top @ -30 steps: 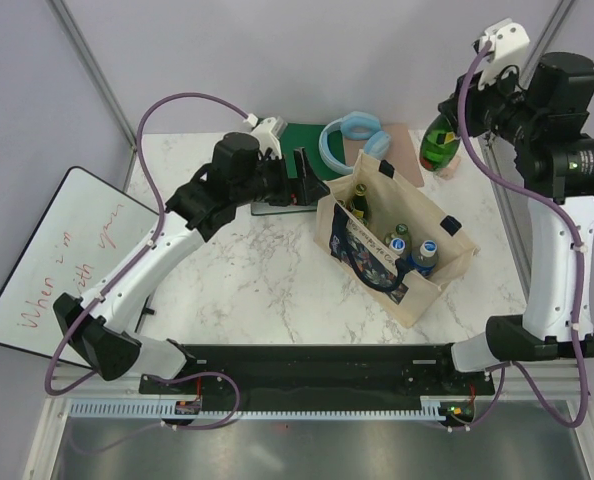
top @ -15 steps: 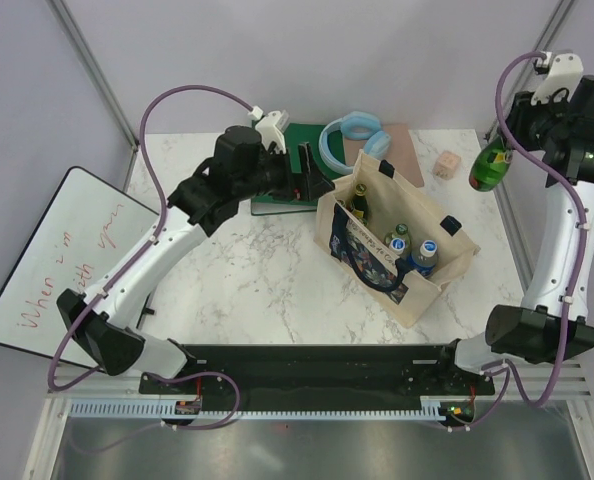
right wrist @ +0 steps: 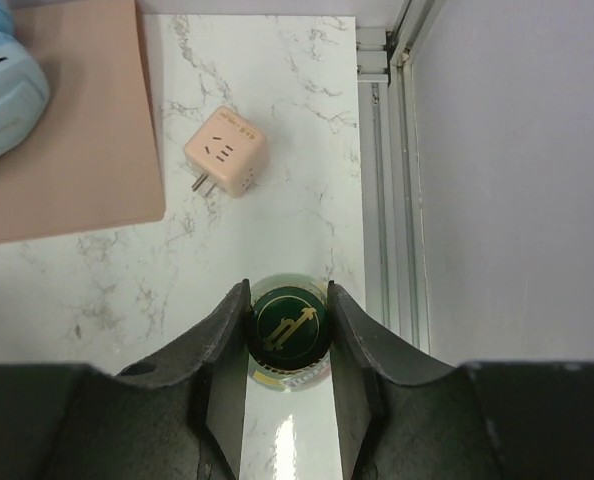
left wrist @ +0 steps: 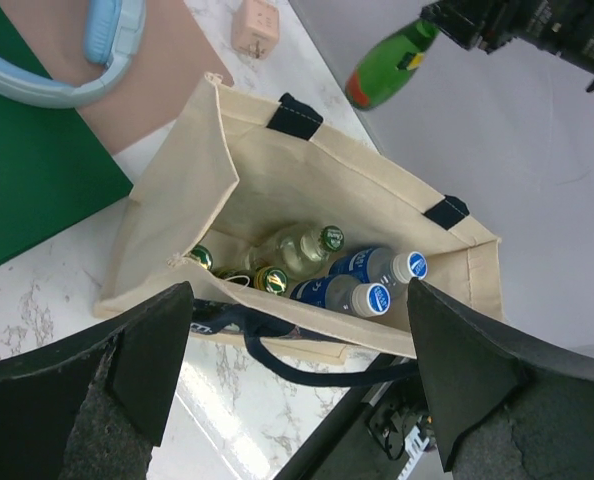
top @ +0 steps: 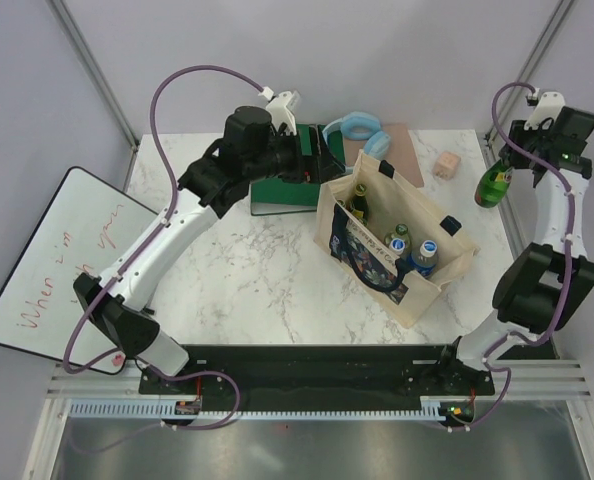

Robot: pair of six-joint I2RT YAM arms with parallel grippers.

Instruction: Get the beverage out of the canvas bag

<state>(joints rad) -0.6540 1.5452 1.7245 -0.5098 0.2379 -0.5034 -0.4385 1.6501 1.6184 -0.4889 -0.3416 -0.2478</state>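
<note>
One glossy green bottle (top: 493, 185) (dark-capped).

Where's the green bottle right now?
Top view, far right: the green bottle, held by the right tool, just right of the pink plug cube, outside the bag.

R tool (right wrist: 288, 298) clamps green bottle (right wrist: 288, 332) cap — pink plug cube (right wrist: 226, 152) beyond
</note>
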